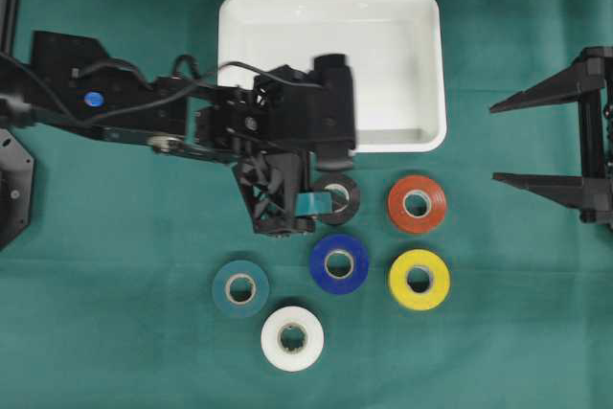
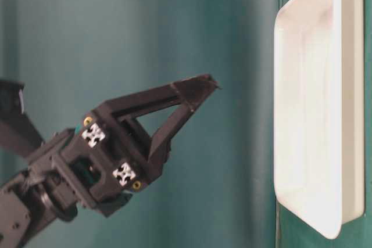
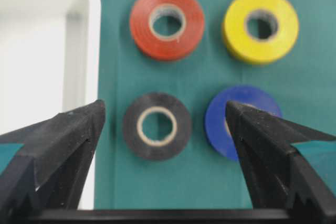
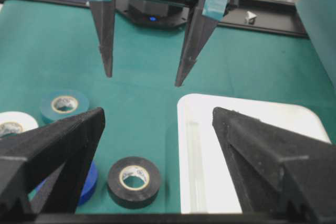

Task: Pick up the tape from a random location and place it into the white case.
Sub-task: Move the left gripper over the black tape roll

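Green cloth (image 1: 115, 332) over the table, black frame rail (image 4: 273, 17) at its far edge

The white case (image 1: 421, 64) is seen lying empty near the top of the green-covered counter (image 1: 115, 332). Six tape rolls are laid out below it: black (image 1: 347, 198), red (image 1: 417, 204), blue (image 1: 339, 263), yellow (image 1: 419, 280), teal (image 1: 240, 287) and white (image 1: 292, 338). The black roll is partly covered by the left gripper (image 1: 305, 206), which is held over it. At the right edge the right gripper (image 1: 508, 141) is seen spread wide, well apart from the rolls.
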Robot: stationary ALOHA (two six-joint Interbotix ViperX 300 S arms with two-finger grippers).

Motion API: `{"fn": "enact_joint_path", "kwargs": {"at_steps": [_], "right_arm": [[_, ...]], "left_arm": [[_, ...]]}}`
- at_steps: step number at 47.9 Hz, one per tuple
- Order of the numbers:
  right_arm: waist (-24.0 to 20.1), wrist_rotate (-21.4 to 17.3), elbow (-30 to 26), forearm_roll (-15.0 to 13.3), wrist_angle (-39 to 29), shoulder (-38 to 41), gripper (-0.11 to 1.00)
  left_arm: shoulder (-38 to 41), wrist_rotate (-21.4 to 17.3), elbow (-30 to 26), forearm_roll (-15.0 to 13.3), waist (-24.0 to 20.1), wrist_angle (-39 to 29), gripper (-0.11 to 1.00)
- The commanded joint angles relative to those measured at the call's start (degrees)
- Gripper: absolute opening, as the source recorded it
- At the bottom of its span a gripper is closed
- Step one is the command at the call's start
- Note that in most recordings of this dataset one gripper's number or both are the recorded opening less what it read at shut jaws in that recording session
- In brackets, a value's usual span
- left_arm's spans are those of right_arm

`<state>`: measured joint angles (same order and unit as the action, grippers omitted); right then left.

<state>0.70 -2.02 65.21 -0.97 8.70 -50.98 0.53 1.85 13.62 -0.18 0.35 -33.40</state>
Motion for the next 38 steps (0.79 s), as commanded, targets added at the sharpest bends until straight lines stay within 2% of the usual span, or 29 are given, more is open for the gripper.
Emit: {"fn": "enact_joint_path", "kwargs": {"at_steps": [1,12,27,32,38], "right_arm": [[0.0,-0.09,-1.49,-0.09,0.18,0.44,0.93],[0.0,-0.18,-1.41,-0.09,0.18,0.88,0.93],[0.09,-0.18,-1.49,-0.09,-0.18,1.23,0.93],[0.0,-0.18,-1.49,-0.09,-0.18,1.23,0.93],[0.0,-0.18,-1.58,-0.09,-0.18,1.23,0.93]], "left_arm": [[0.44,0.09,-4.13,-0.09,0.7,-4.04,0.93],[2.99,0.18,-8.7,-0.09,2.02,-10.46,0.93],[3.08,0.44,-8.7,0.0,1.93,-10.63,0.93],[3.08,1.58,-8.7,0.0,1.93,-10.28,0.93],[2.99,5.89,-8.61,0.0,1.93,-8.88,0.93]]}}
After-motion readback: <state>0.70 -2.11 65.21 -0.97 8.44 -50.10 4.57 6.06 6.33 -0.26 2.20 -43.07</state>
